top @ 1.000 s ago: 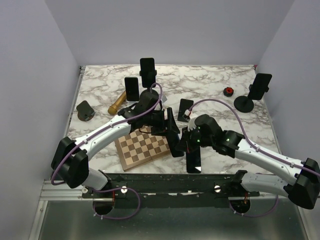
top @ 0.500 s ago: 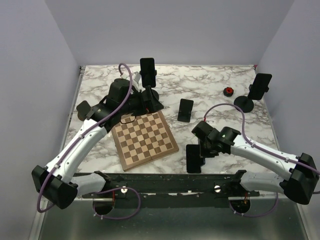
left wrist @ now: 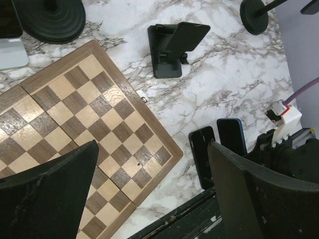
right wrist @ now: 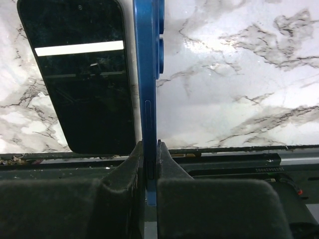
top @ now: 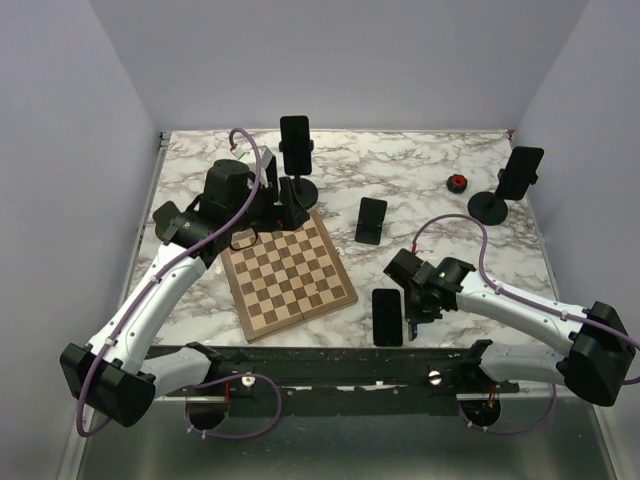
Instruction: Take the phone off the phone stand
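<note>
My right gripper (top: 414,318) is shut on a blue phone (right wrist: 149,79), pinching it edge-on just above the marble near the front edge. A black phone (top: 386,317) lies flat right beside it, and the right wrist view shows that black phone (right wrist: 79,74) to the left of the blue one. The folding phone stand (top: 370,220) sits mid-table with nothing on it; in the left wrist view this stand (left wrist: 172,50) is at the top. My left gripper (top: 290,203) hangs open over the far end of the chessboard (top: 290,280), holding nothing.
A phone on a round-based stand (top: 295,145) stands behind the left gripper. Another phone on a stand (top: 520,172) is at the far right. A small red object (top: 457,182) lies near it. A dark stand (top: 170,222) sits at the left edge.
My left arm has pulled back from the table's centre to the far end of the chessboard and its jaws have opened wide. My right gripper has carried the blue phone toward the front edge.
</note>
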You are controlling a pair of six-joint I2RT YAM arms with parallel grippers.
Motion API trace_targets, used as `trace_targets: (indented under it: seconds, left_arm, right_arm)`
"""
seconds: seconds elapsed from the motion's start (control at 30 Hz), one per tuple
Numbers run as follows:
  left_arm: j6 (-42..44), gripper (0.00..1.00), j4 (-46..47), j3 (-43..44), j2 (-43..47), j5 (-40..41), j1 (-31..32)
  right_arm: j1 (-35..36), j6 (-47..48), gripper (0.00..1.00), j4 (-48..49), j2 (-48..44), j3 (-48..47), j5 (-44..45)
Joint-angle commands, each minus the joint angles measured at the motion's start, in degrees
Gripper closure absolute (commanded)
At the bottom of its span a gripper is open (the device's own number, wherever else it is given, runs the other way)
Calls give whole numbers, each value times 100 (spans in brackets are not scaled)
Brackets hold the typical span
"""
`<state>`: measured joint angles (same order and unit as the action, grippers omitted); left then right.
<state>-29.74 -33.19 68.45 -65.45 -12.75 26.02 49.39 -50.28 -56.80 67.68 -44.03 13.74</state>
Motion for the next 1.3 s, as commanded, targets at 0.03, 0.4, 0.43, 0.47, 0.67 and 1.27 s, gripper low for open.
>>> trace_targets:
  seconds: [0.03, 0.4, 0.43, 0.47, 0.67, 1.27]
  left_arm:
    - [294, 1, 76, -336, 144, -164, -175]
    - [196, 1, 375, -567, -43, -515, -349]
    - [188, 1, 383, -577, -71, -552, -369]
    - [172, 1, 397, -593, -89, -586, -378]
    - [91, 1, 528, -722, -135, -769, -418]
    - [-29, 1, 534, -754, -128, -760, -422]
  right_arm:
    - [-8, 165, 94, 502, -107, 228, -336]
    - [-25, -75, 73, 401, -84, 375, -143]
    - [-26, -103, 70, 360, -70, 377, -123]
    - [-25, -125, 67, 354, -49, 385, -88]
    - [-25, -381, 55, 76, -34, 317, 207]
    - [-25, -601, 14, -155, 285, -50, 810]
